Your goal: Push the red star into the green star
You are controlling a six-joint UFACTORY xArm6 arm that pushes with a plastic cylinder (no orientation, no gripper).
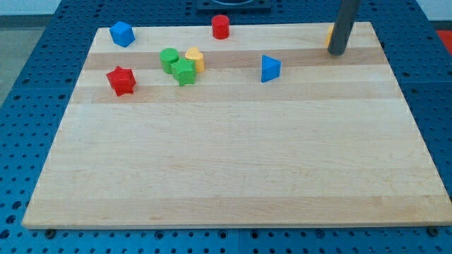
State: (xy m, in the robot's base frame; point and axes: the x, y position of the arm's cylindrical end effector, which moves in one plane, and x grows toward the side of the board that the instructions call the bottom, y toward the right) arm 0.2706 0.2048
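The small red star-shaped block [121,80] lies flat at the view's left, well apart from my bare, empty-ended tip [337,52] at the view's top right.

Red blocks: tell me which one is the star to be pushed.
The red star near the view's left edge, left of the green star. The other red block is a cylinder at the view's top.

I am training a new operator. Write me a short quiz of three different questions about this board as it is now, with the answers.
1. True or false: my tip touches the red star.
2. Which block lies nearest the green star? A) blue triangle B) green cylinder C) red cylinder
3. Fill in: the red star lies toward the view's ____ of the green star.

Key: 1 false, the tip is far off at the view's top right, beside an orange block. 2 B. 3 left.
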